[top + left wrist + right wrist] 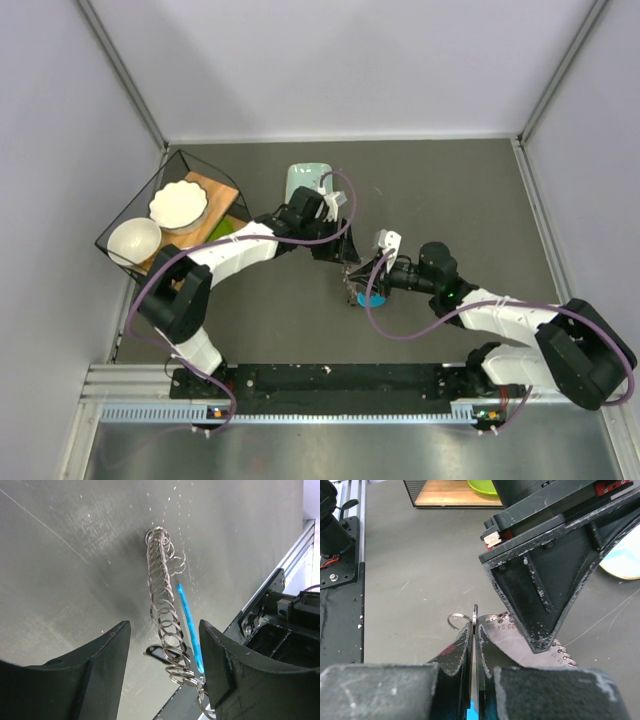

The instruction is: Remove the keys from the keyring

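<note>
Right gripper (474, 632) jaws pressed together, pinching the keyring (161, 605) by a ring and its blue tag (189, 625). Left gripper (164, 627) jaws spread, ring chain between them. Keys (507, 637) sit at 3 o'clock of the right fingertips; seen from above the bundle is mid-table, green dish (303, 180) at 11 o'clock.

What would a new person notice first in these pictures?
At the middle of the table, the keyring stands out: a long chain of silvery rings with a bright blue tag. The right end effector is shut on it; the open left end effector straddles it.
</note>
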You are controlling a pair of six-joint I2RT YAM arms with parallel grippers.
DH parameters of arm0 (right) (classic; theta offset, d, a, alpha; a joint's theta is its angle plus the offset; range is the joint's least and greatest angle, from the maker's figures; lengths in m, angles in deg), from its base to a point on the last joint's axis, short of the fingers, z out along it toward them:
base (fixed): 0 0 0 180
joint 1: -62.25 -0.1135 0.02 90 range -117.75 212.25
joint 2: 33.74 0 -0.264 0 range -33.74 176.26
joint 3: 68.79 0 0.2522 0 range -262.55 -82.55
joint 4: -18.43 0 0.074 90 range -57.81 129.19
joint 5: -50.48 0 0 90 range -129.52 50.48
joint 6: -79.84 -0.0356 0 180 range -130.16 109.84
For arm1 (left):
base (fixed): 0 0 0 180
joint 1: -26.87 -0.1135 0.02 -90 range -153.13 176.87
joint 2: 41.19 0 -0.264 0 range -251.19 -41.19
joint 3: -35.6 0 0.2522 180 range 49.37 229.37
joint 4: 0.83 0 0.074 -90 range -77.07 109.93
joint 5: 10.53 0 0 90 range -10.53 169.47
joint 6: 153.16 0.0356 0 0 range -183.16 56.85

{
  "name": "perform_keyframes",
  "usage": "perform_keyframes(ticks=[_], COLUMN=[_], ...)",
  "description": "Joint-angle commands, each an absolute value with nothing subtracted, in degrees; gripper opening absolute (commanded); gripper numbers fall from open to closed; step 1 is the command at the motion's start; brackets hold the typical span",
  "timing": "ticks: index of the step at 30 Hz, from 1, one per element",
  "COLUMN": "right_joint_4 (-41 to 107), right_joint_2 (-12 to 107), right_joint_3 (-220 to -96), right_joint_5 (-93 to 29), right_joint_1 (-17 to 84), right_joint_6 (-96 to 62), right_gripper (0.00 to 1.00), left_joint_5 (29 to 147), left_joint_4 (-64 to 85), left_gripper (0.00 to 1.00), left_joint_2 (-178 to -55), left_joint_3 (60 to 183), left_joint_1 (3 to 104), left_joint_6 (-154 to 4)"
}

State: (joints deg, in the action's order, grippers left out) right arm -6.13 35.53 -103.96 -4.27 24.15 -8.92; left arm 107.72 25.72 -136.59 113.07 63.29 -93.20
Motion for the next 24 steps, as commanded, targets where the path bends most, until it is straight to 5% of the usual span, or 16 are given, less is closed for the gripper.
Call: perform_keyframes(ticks=[1, 8, 15, 24], right_joint_4=[-10.61, -10.35, -7.19, 18.28], right_joint_2=[35.51, 36.13, 35.43, 29.55], right_joint_3=[-104.61, -104.78, -106.36, -116.64], right_joint_5=[-3.75, -3.92, -6.47, -17.9], right_joint_1=[23.49, 23.49, 23.58, 23.58], right_joint_6=[-6.82, -6.82, -8.66, -18.23], right_gripper=[0.0, 0.0, 0.04, 0.38], left_joint_5=[110.75, 115.15, 122.18, 119.99], left_joint_4=[27.69, 27.79, 23.3, 18.82], left_gripper=[0.61, 0.49, 0.0, 0.0], left_joint_2=[-136.81, -137.17, -138.05, -134.27], left_joint_3=[114.84, 114.06, 113.35, 112.21], left_joint_1=[63.34, 63.34, 63.34, 63.25], left_joint_6=[-92.07, -93.12, -97.25, -98.84])
